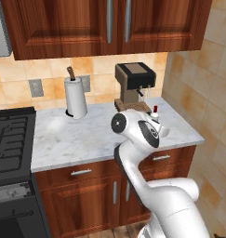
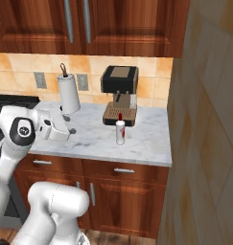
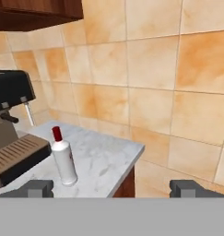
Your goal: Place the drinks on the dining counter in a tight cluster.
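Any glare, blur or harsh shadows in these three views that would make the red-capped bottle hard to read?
Left base view: even, flat light, but the arm hides most of the white bottle. Right base view: the bottle is sharp and casts only a faint shadow on the marble worktop. Hand view: no glare, slightly soft rendering, and the bottle is clear beside the coffee machine.

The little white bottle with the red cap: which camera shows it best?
The hand view: the white bottle stands whole and large beside the coffee machine. The right base view shows it whole but small. In the left base view the arm hides all but its cap.
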You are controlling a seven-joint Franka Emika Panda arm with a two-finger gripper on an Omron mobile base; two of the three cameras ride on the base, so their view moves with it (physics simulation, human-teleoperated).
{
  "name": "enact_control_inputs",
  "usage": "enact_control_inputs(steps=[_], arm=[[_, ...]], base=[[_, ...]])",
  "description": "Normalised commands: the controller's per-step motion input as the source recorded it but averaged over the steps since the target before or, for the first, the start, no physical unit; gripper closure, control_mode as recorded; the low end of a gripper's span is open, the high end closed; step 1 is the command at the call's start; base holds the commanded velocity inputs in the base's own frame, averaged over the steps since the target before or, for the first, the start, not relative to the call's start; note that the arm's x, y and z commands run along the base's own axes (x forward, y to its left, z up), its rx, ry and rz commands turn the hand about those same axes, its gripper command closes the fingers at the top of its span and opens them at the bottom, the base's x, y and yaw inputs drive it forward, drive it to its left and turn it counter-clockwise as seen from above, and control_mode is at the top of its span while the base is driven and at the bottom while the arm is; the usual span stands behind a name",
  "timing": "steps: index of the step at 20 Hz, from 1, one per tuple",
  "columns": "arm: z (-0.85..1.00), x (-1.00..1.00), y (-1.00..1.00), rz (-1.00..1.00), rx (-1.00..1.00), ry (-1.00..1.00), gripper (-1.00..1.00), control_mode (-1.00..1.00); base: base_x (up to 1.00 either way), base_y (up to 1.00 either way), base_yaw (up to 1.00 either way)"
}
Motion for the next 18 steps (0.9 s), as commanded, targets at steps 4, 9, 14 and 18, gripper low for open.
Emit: enact_control_inputs(steps=[4,9,14,18], arm=[[-0.08,0.31,-0.09,-0.17,0.02,0.00,-1.00,-1.00],[-0.04,0.21,-0.14,-0.16,0.04,0.02,-1.00,-1.00],[-0.09,0.20,-0.17,-0.12,0.01,0.00,-1.00,-1.00],[-0.16,0.16,-0.22,-0.09,0.01,0.00,-1.00,-1.00]], base=[[0.00,0.00,0.00],[0.00,0.00,0.00],[0.00,0.00,0.00],[0.00,0.00,0.00]])
